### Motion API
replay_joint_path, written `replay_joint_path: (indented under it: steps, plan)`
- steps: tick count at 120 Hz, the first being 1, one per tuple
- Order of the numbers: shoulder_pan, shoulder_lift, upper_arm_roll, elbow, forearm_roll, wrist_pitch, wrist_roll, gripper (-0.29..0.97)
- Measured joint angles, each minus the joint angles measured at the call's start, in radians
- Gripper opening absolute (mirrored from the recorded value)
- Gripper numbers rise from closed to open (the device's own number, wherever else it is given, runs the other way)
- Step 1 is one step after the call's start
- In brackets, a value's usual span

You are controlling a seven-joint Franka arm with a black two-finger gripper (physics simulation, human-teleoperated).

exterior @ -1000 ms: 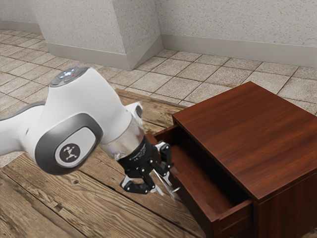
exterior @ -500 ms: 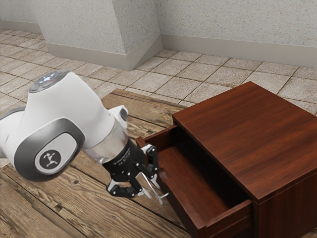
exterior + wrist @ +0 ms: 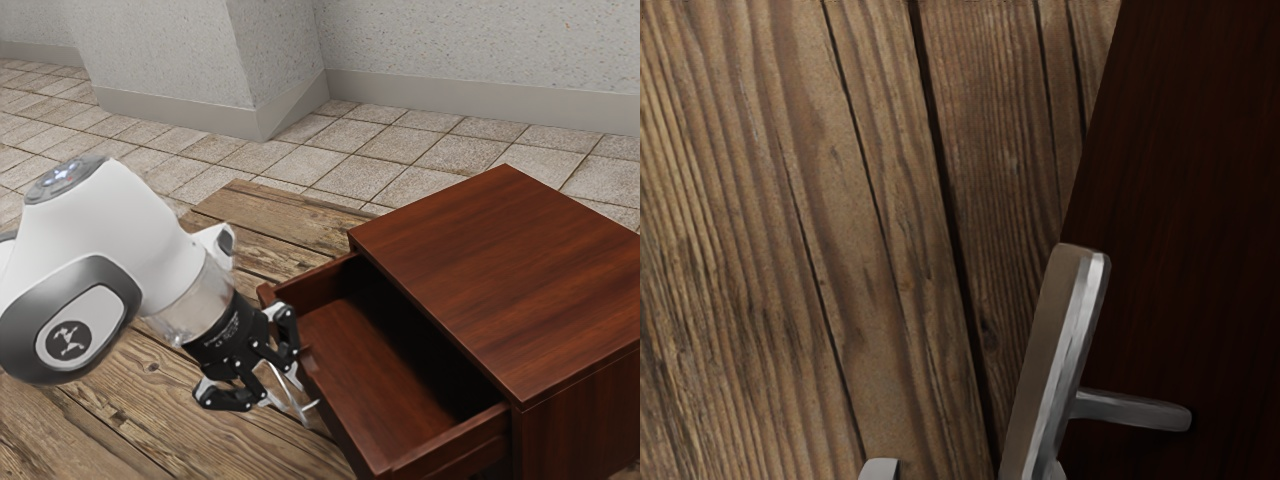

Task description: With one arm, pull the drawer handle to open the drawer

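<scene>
Exterior view: gripper [image 3: 275, 385] clamps the handle [image 3: 302, 404] fronting the open drawer [image 3: 375, 385].

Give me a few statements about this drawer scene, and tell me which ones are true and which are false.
1. The drawer stands partly pulled out of the cabinet. True.
2. The handle is a round black knob. False: it is a silver bar standing off the drawer's front on a post.
3. The gripper is at the drawer's front, by the handle. True.
4. The arm reaches in from the exterior view's right. False: it reaches in from the exterior view's left.
5. The cabinet is painted white. False: it is dark reddish-brown wood.
</scene>
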Motion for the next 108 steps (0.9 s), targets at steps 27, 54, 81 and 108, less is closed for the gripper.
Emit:
replay_joint_path:
  steps: [27, 54, 81, 108]
  plan:
    - [0.000, -0.038, 0.001, -0.032, 0.002, 0.000, 0.000, 0.07]
    - [0.004, -0.065, 0.005, -0.055, 0.013, 0.000, -0.001, 0.07]
    - [0.005, -0.089, 0.014, -0.076, 0.017, 0.001, -0.001, 0.07]
    - [0.004, -0.095, 0.016, -0.080, 0.026, 0.003, -0.001, 0.07]
